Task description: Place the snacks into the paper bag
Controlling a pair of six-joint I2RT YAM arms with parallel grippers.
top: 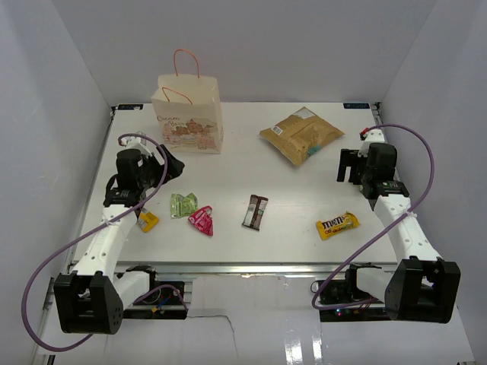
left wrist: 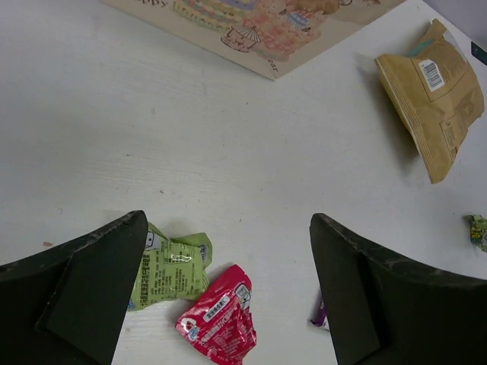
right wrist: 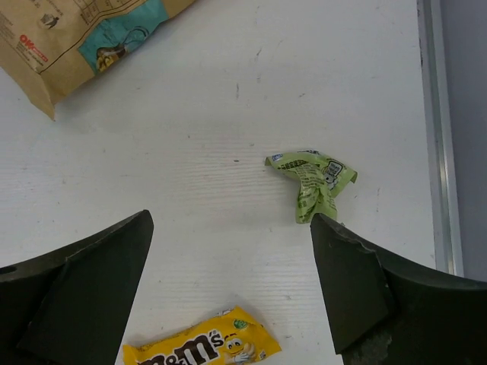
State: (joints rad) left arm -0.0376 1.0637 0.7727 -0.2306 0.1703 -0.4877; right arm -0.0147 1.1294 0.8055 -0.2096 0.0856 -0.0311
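Top external view: the paper bag (top: 190,114) stands upright on the worktop (top: 297,194), and the snacks (top: 256,211) lie loose in front of it. The left tool (top: 171,163) and right tool (top: 348,165) both hang released and empty. The step in hand looks like the first pickup, so the left tool should descend onto the green packet (top: 183,204) in front of the bag.

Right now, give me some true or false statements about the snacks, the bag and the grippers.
1. The paper bag stands upright. True.
2. The M&M's packet is inside the paper bag. False: it lies on the table, right of the brown bar.
3. The left gripper and right gripper are both open and empty. True.
4. The pink packet touches the brown bar. False: they lie apart; the pink packet sits beside the green packet.
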